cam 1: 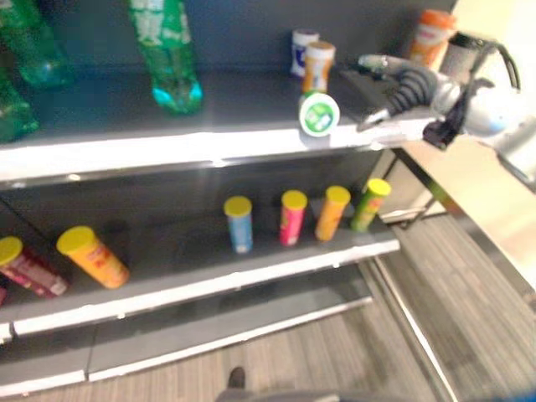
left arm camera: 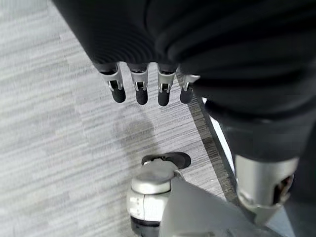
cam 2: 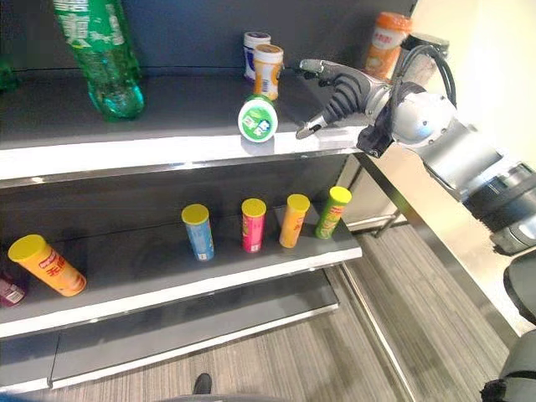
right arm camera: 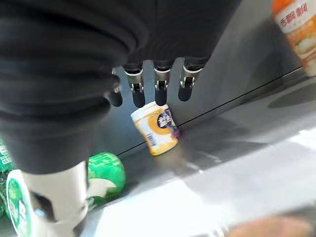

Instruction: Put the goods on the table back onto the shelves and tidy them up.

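While the right hand hovers over the upper shelf with fingers straight and apart, holding nothing, a green can lies on its side just beside it at the shelf's front edge. Behind the can, near the fingertips, stand a yellow jar and a white jar. Below the hand, four tubes stand on the lower shelf. The left hand hangs over the floor, fingers relaxed and empty.

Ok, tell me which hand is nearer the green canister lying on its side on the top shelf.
Right. The right hand hovers just beside the green canister; the left hand hangs low over the floor.
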Robot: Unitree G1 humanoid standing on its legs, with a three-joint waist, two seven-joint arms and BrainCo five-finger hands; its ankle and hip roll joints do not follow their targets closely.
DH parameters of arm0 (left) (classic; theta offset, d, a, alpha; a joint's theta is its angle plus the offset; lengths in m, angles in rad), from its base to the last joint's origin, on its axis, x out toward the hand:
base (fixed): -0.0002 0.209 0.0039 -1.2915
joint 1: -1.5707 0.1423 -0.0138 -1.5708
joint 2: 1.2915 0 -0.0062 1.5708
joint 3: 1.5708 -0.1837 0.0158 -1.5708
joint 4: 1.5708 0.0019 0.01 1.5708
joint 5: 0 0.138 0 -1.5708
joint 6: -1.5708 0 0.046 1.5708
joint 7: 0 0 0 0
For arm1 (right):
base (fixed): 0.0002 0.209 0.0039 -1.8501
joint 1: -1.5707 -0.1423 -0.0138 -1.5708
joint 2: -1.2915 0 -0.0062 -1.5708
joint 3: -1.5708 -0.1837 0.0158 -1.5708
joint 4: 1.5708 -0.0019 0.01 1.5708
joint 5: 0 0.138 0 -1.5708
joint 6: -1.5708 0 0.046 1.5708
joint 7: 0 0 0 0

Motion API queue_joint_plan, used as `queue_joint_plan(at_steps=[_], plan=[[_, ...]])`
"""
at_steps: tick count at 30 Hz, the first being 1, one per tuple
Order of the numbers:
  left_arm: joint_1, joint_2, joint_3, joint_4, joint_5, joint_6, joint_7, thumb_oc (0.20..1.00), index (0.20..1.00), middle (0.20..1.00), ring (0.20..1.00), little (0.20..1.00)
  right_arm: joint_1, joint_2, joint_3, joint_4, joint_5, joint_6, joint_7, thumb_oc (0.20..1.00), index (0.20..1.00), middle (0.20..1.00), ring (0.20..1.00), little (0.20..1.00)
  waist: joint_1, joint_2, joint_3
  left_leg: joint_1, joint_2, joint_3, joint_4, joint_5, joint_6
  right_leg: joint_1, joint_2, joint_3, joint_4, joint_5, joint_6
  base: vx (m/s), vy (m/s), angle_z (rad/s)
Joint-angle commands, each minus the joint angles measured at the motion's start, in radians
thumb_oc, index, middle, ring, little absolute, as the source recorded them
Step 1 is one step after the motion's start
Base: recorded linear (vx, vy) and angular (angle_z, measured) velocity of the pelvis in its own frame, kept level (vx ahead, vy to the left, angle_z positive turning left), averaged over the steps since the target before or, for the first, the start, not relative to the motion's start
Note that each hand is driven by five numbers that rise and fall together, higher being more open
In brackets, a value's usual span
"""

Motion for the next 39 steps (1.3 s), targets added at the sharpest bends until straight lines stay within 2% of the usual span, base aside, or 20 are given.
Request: queue_joint_plan(at_steps=[1, 6, 10, 12, 13, 16, 18, 19, 20, 21, 23, 30, 39], plan=[[-0.07, 0.023, -0.007, 0.051, 0.008, -0.007, 0.021, 1.0, 1.0, 1.0, 1.0, 1.0, 0.004, -0.064, -0.06, 0.01, -0.061, -0.038, -0.065, 1.0, 1.0, 1.0, 1.0, 1.0, 0.019, -0.005, -0.013, 0.019, -0.002, -0.009, 0.001, -0.087, -0.023, 0.003, -0.004, -0.012, 0.007, -0.016, 0.035, 0.0, 0.0, 0.0], [-0.078, 0.009, 0.012, 0.044, 0.026, -0.005, 0.035, 1.0, 1.0, 1.0, 1.0, 1.0, 0.164, -0.137, -0.218, -0.112, -0.15, -0.049, -0.083, 1.0, 1.0, 1.0, 1.0, 1.0, 0.002, 0.007, -0.015, 0.025, 0.001, -0.004, 0.001, -0.093, -0.02, 0.008, -0.009, -0.011, 0.007, -0.018, 0.037, 0.01, -0.006, -0.02], [-0.087, 0.007, 0.013, 0.04, 0.038, -0.002, 0.046, 1.0, 1.0, 1.0, 1.0, 1.0, 0.281, -0.136, -0.347, -0.185, -0.213, -0.052, -0.108, 1.0, 1.0, 1.0, 1.0, 1.0, -0.002, 0.01, -0.015, 0.03, 0.001, -0.004, 0.001, -0.096, -0.018, 0.011, -0.01, -0.007, 0.007, -0.018, 0.037, 0.0, -0.001, -0.01], [-0.095, -0.007, 0.011, 0.036, 0.057, 0.003, 0.062, 1.0, 1.0, 1.0, 1.0, 1.0, 0.372, -0.083, -0.466, -0.255, -0.302, -0.062, -0.151, 1.0, 1.0, 1.0, 1.0, 1.0, -0.01, 0.021, -0.015, 0.034, 0.0, -0.002, 0.001, -0.1, -0.014, 0.014, -0.011, -0.004, 0.007, -0.021, 0.036, 0.0, -0.001, -0.02], [-0.095, -0.004, 0.01, 0.036, 0.057, 0.003, 0.063, 1.0, 1.0, 1.0, 1.0, 1.0, 0.385, -0.082, -0.478, -0.26, -0.304, -0.06, -0.15, 1.0, 1.0, 1.0, 1.0, 1.0, -0.008, 0.019, -0.015, 0.035, 0.0, -0.002, 0.001, -0.1, -0.014, 0.015, -0.011, -0.004, 0.007, -0.021, 0.036, 0.0, 0.0, 0.0], [-0.108, -0.02, 0.011, 0.029, 0.075, 0.01, 0.089, 1.0, 1.0, 1.0, 1.0, 1.0, 0.495, 0.036, -0.597, -0.344, -0.451, -0.064, -0.195, 1.0, 1.0, 1.0, 1.0, 1.0, -0.009, 0.028, -0.013, 0.039, 0.0, -0.001, 0.001, -0.104, -0.007, 0.019, -0.011, 0.0, 0.007, -0.026, 0.033, -0.01, -0.007, -0.07], [-0.115, -0.029, 0.011, 0.026, 0.086, 0.015, 0.104, 1.0, 1.0, 1.0, 1.0, 1.0, 0.539, 0.118, -0.631, -0.385, -0.554, -0.068, -0.222, 1.0, 1.0, 1.0, 1.0, 1.0, -0.007, 0.032, -0.013, 0.039, -0.001, -0.002, 0.001, -0.105, -0.003, 0.021, -0.011, 0.001, 0.007, -0.027, 0.032, -0.02, -0.002, -0.01], [-0.121, -0.039, 0.009, 0.022, 0.094, 0.018, 0.113, 1.0, 1.0, 1.0, 1.0, 1.0, 0.563, 0.186, -0.639, -0.404, -0.619, -0.063, -0.233, 1.0, 1.0, 1.0, 1.0, 1.0, -0.006, 0.035, -0.011, 0.036, -0.002, -0.003, 0.001, -0.097, 0.0, 0.019, -0.011, 0.001, 0.007, -0.021, 0.029, 0.0, 0.0, 0.0], [-0.12, -0.038, 0.009, 0.022, 0.095, 0.018, 0.113, 1.0, 1.0, 1.0, 1.0, 1.0, 0.565, 0.187, -0.64, -0.405, -0.62, -0.063, -0.232, 1.0, 1.0, 1.0, 1.0, 1.0, -0.006, 0.034, -0.013, 0.041, -0.002, -0.004, 0.001, -0.106, 0.0, 0.023, -0.011, 0.001, 0.007, -0.028, 0.03, -0.04, 0.007, 0.0], [-0.121, -0.047, 0.013, 0.019, 0.099, 0.018, 0.121, 1.0, 1.0, 1.0, 1.0, 1.0, 0.585, 0.239, -0.641, -0.426, -0.678, -0.068, -0.246, 1.0, 1.0, 1.0, 1.0, 1.0, -0.004, 0.038, -0.01, 0.039, -0.003, -0.004, 0.001, -0.098, 0.002, 0.021, -0.011, -0.001, 0.007, -0.022, 0.028, 0.0, 0.0, 0.0], [-0.121, -0.049, 0.017, 0.019, 0.105, 0.02, 0.124, 1.0, 1.0, 1.0, 1.0, 1.0, 0.597, 0.274, -0.64, -0.436, -0.721, -0.069, -0.257, 1.0, 1.0, 1.0, 1.0, 1.0, -0.002, 0.039, -0.01, 0.037, -0.004, -0.005, 0.001, -0.098, 0.004, 0.02, -0.011, -0.001, 0.007, -0.023, 0.027, -0.03, 0.009, 0.04], [-0.116, -0.055, 0.027, 0.02, 0.118, 0.02, 0.13, 1.0, 1.0, 1.0, 1.0, 1.0, 0.615, 0.343, -0.618, -0.454, -0.782, -0.068, -0.27, 1.0, 1.0, 1.0, 1.0, 1.0, 0.004, 0.039, -0.009, 0.038, -0.007, -0.007, 0.001, -0.098, 0.007, 0.021, -0.012, -0.003, 0.007, -0.023, 0.024, -0.01, 0.004, 0.02], [-0.121, -0.061, 0.013, 0.013, 0.128, 0.023, 0.156, 1.0, 1.0, 1.0, 1.0, 1.0, 0.557, 0.453, -0.562, -0.39, -0.891, -0.031, -0.323, 1.0, 1.0, 1.0, 1.0, 1.0, 0.017, 0.042, -0.009, 0.04, -0.01, -0.011, 0.001, -0.099, 0.012, 0.024, -0.014, -0.005, 0.007, -0.023, 0.021, 0.0, 0.0, 0.0]])
